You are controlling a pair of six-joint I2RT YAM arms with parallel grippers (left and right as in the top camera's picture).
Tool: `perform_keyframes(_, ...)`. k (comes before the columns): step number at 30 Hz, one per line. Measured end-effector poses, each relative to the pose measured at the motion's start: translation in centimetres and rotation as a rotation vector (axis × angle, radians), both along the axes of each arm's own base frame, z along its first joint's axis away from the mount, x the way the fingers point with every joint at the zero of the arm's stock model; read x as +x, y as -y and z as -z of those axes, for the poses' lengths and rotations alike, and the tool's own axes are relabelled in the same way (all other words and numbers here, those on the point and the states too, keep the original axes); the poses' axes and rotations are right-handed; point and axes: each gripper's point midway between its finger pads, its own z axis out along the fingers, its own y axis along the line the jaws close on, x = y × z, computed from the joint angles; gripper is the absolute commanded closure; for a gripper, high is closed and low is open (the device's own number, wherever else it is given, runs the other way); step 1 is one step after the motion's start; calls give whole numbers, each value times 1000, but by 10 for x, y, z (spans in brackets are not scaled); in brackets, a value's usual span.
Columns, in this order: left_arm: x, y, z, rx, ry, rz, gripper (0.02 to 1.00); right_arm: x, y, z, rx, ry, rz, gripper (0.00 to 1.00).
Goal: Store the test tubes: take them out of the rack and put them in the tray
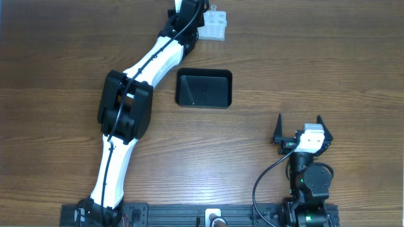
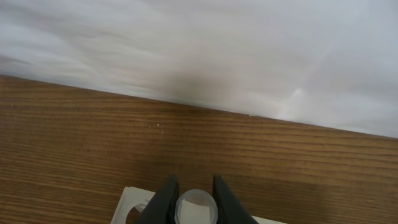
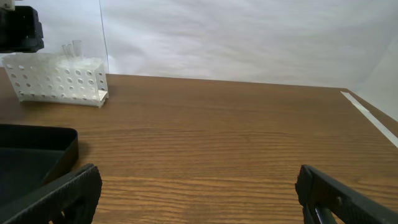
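- Pinches one test tube (image 2: 196,206) in the left gripper (image 2: 193,183), seemingly snug on its rim.
- Stands upright in the rack (image 1: 214,26), straight below that claw.
- Calls for a lift along the tube's vertical axis, then over to the tray (image 1: 204,72) near the rack.
- Rests spread wide and well apart: right gripper (image 1: 298,129).

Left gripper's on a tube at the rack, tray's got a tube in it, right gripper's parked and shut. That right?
Not quite. The right gripper is open: the right wrist view shows its fingers spread wide apart. The rest stands: the left gripper is on a tube at the rack, the tray holds a tube, and the right arm is parked near its base.
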Motion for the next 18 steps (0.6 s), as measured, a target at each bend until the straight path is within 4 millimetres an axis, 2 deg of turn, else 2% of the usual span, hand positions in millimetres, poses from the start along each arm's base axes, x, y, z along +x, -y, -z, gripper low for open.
perform_keyframes(9,4,1,-8,-10,24,-1,978,0,0,0,0,0,0,9)
perform_keyframes(18,12,-1,-36,9,72,11,980,0,0,0,1,0,0,7)
